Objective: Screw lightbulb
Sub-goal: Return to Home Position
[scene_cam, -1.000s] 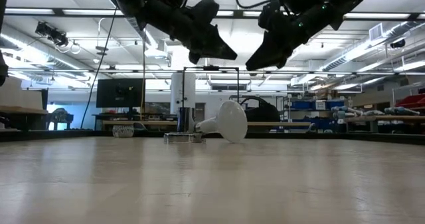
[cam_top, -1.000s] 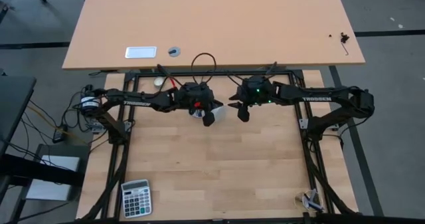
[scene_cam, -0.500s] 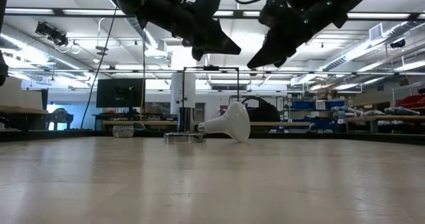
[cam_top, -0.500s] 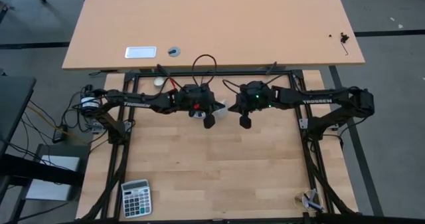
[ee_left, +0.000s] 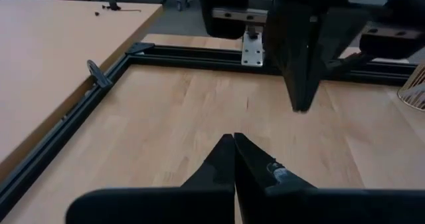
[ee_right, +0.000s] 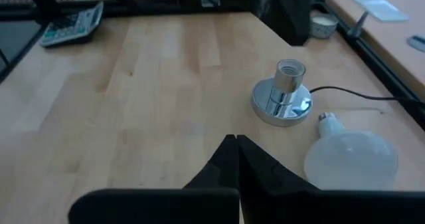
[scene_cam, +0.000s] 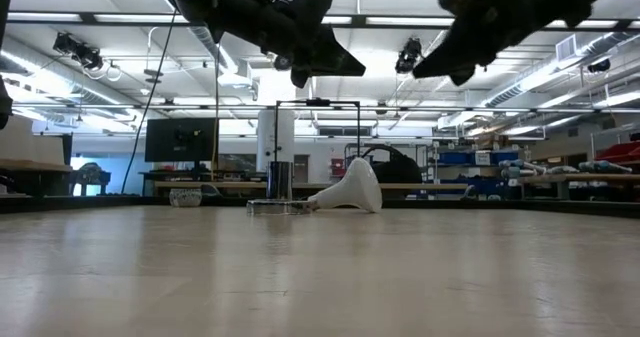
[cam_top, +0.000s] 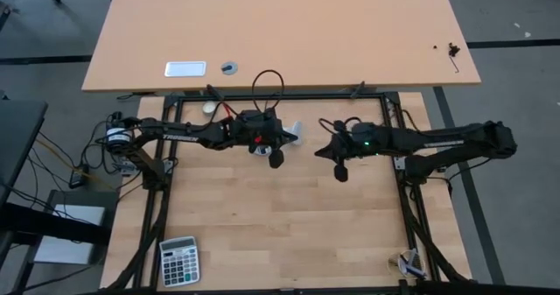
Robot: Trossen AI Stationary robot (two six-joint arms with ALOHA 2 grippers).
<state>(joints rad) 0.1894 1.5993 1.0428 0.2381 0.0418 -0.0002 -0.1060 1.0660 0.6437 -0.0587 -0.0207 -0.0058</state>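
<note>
The white lightbulb (ee_right: 350,159) lies on its side on the wooden table, with its screw base (ee_right: 327,121) pointing toward the silver socket disc (ee_right: 282,102). The disc lies flat with a thin black cord. The bulb also shows in the low view (scene_cam: 350,189) and the high view (cam_top: 294,136). My left gripper (cam_top: 276,159) is shut and empty, and hovers above the socket, beside the bulb. My right gripper (cam_top: 341,172) is shut and empty, and hovers to the right of the bulb, well above the table (scene_cam: 430,69).
A calculator (cam_top: 179,260) lies at the near left corner. A small cream-white cup (cam_top: 209,108) sits at the far left by the black frame rail. A small metal object (cam_top: 409,264) lies at the near right. A second tabletop (cam_top: 280,32) stands beyond the far rail.
My right gripper has drawn away from the bulb, toward the table's right edge and a little toward the near edge. The bulb has turned on the table and shifted slightly right. Its dome, which faced the low camera, now faces sideways.
</note>
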